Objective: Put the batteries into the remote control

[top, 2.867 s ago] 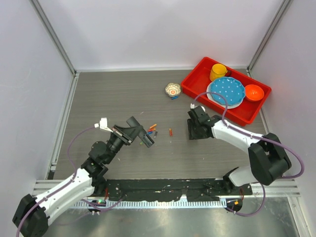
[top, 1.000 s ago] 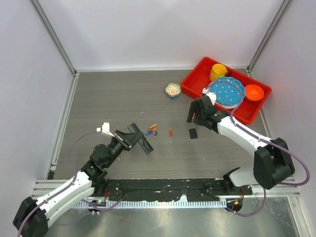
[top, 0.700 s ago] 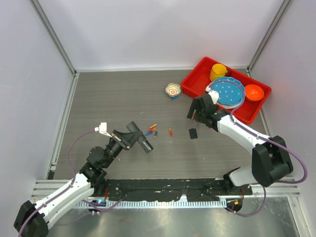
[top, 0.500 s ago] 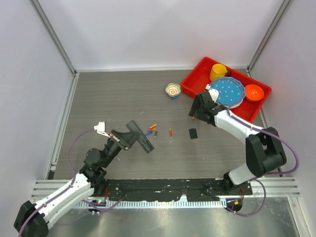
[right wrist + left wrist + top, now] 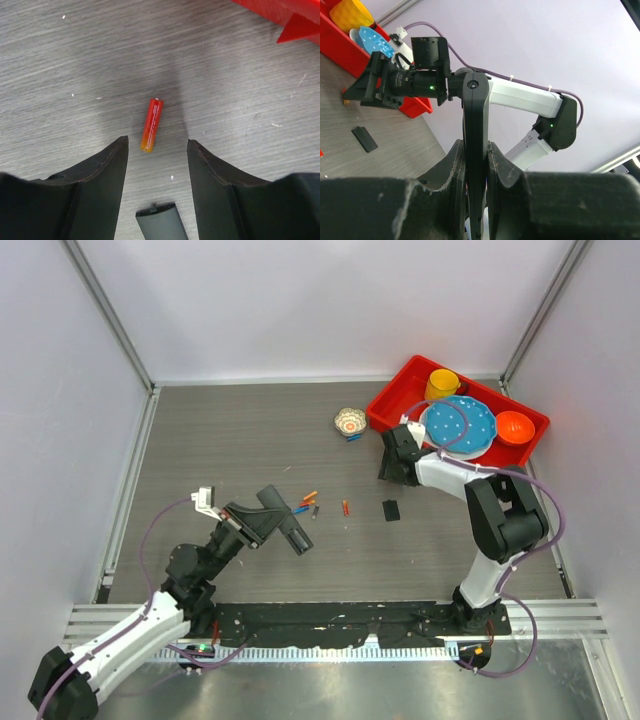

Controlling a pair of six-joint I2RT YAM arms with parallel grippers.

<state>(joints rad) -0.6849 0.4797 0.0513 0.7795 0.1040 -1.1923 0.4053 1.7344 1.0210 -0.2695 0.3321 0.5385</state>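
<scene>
At tips of parted, empty right gripper: red-orange cylindrical battery, lengthwise to fingers. Nearer than left gripper, clamped on slim black remote.

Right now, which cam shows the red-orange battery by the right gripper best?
Right wrist. The battery lies in full view between the open fingers of the right gripper, touching neither. In the top external view, that gripper seems to hide it. The left wrist view gives only a tiny orange speck beside the gripper, possibly the battery.

One remote control, one tray, two plates, one cup.
</scene>
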